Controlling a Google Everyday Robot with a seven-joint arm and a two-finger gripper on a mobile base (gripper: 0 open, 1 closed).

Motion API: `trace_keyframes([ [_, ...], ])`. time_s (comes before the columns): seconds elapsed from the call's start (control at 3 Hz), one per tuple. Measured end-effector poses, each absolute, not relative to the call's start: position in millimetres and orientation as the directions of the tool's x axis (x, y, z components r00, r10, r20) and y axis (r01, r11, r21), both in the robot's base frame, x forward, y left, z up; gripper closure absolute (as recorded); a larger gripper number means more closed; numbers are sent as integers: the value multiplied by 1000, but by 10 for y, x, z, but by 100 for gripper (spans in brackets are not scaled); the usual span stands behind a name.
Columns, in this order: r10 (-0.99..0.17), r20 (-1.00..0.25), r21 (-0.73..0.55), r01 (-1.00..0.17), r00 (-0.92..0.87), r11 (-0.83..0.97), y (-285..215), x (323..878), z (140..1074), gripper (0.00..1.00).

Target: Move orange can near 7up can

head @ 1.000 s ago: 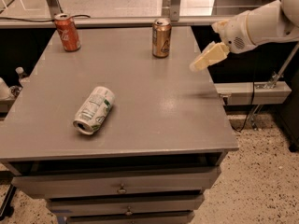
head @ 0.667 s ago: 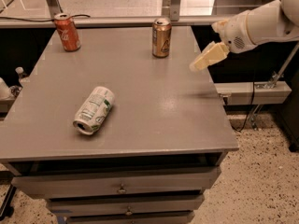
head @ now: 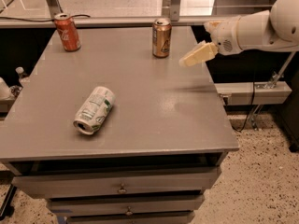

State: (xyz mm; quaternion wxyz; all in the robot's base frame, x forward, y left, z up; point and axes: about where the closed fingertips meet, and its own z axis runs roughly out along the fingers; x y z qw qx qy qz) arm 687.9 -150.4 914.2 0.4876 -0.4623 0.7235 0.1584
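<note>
The orange can stands upright at the back middle of the grey table. It is bronze with a dark triangular emblem. The 7up can, white with green markings, lies on its side at the front left of the table. My gripper hangs in the air above the table's right side, a short way right of the orange can and apart from it. It holds nothing that I can see.
A red cola can stands upright at the back left corner. Drawers sit under the table top. A metal rail runs behind the table. The white arm reaches in from the right.
My gripper has moved a little to the left, closer to the orange can. The cans have not moved.
</note>
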Motion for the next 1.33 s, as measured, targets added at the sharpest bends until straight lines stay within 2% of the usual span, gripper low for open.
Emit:
trace_keyframes([
  [0.67,-343,-936,-127,-829,-83,545,-1077,7388,8910,0],
  [1.33,-243,-967,-76,-829,-73,554,-738,7823,8744,0],
])
